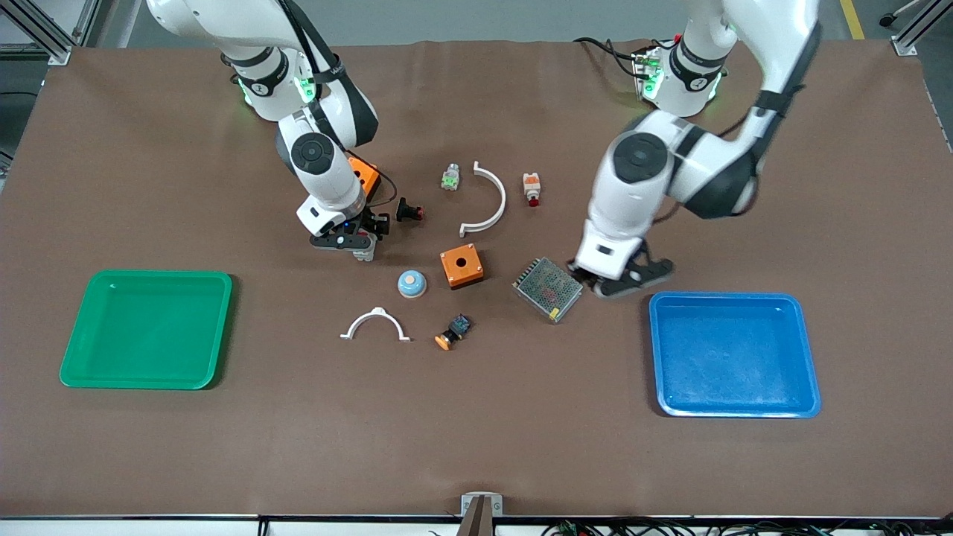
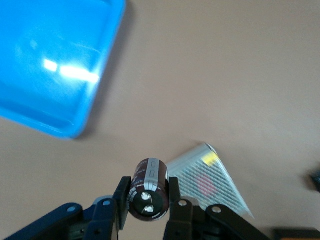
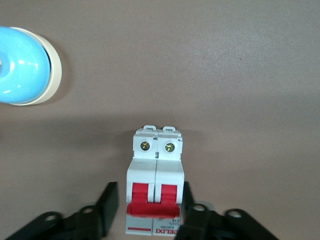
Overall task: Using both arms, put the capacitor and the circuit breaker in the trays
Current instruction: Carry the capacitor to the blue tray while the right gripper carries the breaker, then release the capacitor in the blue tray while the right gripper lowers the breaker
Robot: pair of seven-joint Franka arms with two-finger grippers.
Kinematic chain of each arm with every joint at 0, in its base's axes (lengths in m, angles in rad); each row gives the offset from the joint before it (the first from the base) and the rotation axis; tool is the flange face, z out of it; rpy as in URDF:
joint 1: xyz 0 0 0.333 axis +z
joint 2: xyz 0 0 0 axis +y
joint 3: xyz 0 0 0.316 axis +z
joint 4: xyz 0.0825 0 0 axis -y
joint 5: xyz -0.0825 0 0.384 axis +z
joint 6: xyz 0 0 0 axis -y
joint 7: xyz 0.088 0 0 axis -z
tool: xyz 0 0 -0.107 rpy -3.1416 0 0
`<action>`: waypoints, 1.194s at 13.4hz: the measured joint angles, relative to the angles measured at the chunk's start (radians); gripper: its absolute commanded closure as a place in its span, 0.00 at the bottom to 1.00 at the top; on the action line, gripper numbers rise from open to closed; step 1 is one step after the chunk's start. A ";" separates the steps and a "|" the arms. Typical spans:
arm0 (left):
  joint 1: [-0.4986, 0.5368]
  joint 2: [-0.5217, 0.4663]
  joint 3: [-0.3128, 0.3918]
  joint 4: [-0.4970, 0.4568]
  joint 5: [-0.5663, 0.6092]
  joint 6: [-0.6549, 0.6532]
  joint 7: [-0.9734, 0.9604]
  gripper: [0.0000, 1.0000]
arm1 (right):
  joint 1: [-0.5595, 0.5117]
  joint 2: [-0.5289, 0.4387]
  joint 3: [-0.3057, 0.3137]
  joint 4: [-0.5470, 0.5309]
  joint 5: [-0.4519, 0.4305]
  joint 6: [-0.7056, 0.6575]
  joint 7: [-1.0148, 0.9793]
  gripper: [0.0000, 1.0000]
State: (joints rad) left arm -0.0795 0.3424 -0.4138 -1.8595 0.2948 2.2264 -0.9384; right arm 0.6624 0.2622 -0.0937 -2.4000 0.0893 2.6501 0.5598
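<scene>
The capacitor (image 2: 150, 187), a small dark cylinder with a silvery end, sits crosswise between the fingers of my left gripper (image 2: 148, 200), which is shut on it. That left gripper (image 1: 622, 281) hangs well above the table between the mesh-covered metal box (image 1: 547, 289) and the blue tray (image 1: 733, 353). The circuit breaker (image 3: 155, 170), light grey with red levers, lies on the table. My right gripper (image 3: 147, 210) straddles it, open; one finger touches its side, the other stands a small gap away. In the front view the right gripper (image 1: 356, 244) covers the breaker.
A green tray (image 1: 145, 327) lies toward the right arm's end. Mid-table are a blue dome button (image 1: 412, 284), an orange box (image 1: 461, 266), a black push button (image 1: 408, 211), two white curved pieces (image 1: 488, 197) (image 1: 376, 324), a white-orange switch (image 1: 531, 187) and an orange-capped button (image 1: 453, 331).
</scene>
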 measured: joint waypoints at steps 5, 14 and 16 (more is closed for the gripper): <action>0.230 0.087 0.006 0.065 -0.001 0.009 0.346 1.00 | -0.056 -0.001 -0.013 0.026 0.000 -0.010 -0.021 1.00; 0.311 0.360 0.041 0.211 0.001 0.022 0.480 0.73 | -0.670 -0.015 -0.050 0.313 -0.011 -0.286 -0.607 1.00; 0.310 0.374 0.053 0.214 0.001 0.035 0.480 0.18 | -0.735 0.025 -0.049 0.365 -0.013 -0.293 -0.661 1.00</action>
State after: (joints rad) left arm 0.2309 0.7166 -0.3604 -1.6457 0.2962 2.2618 -0.4585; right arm -0.0723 0.2876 -0.1430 -2.0349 0.0765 2.3575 -0.1015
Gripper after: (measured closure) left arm 0.652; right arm 0.599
